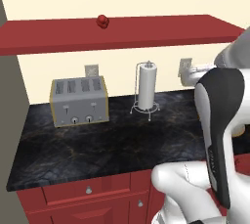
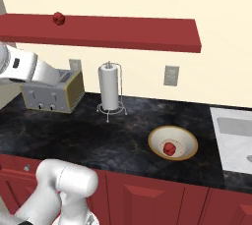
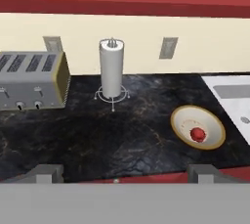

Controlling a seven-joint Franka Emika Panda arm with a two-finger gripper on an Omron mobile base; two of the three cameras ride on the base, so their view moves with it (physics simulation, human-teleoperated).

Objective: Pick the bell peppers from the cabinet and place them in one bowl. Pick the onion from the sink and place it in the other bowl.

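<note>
One pepper (image 2: 169, 149) sits in the bowl (image 2: 173, 143); the other (image 2: 58, 18) is on the cabinet (image 2: 123, 32) at 11 o'clock. A clumsy reach could knock it off. The fingers are spread.

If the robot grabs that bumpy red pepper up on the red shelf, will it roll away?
Probably it would wobble more than roll: the bell pepper looks lumpy, not round. It looks glossy, so it might slip between the fingers. It sits alone on the flat top of the cabinet, with nothing beside it to stop it, so a clumsy nudge could push it off.
</note>
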